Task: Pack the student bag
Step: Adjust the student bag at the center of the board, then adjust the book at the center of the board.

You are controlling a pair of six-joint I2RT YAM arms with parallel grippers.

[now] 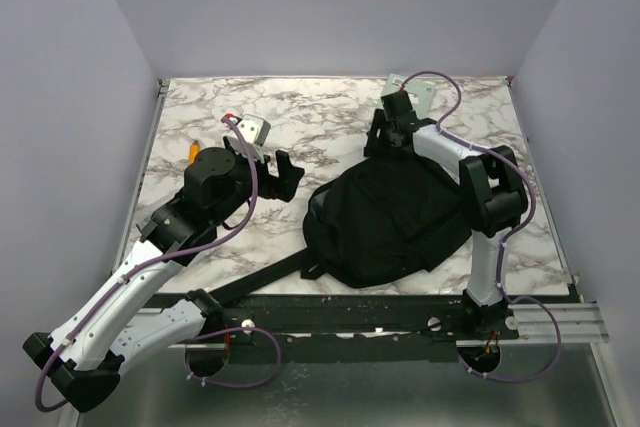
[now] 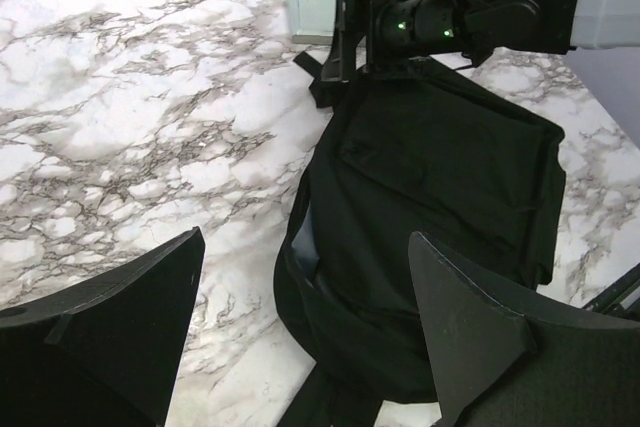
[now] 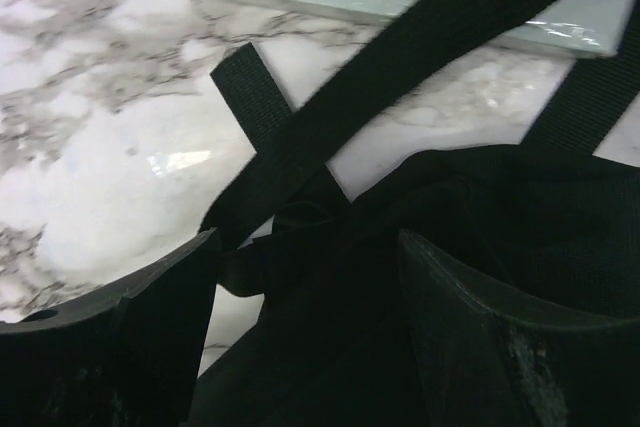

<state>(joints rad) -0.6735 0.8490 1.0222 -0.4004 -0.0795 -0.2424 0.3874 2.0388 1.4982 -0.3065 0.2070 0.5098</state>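
The student bag point(image 1: 395, 217) lies flat on the right half of the marble tabletop point(image 1: 320, 107), with one long strap point(image 1: 260, 282) reaching the near edge. The right gripper point(image 1: 386, 137) hangs over its far end, jaws apart and clamping nothing, with the top handle point(image 3: 400, 67) crossing beneath. A pale green book point(image 1: 421, 95) lies just beyond, at the far edge. The left gripper point(image 1: 287, 173) hovers wide open and empty, left of the bag. A small orange item point(image 1: 192, 151) sits near the left edge

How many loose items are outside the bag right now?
3: a pale green book at the far edge behind the student bag, a small orange item by the left arm, and a clear plastic item partly under that arm. Others may be hidden.
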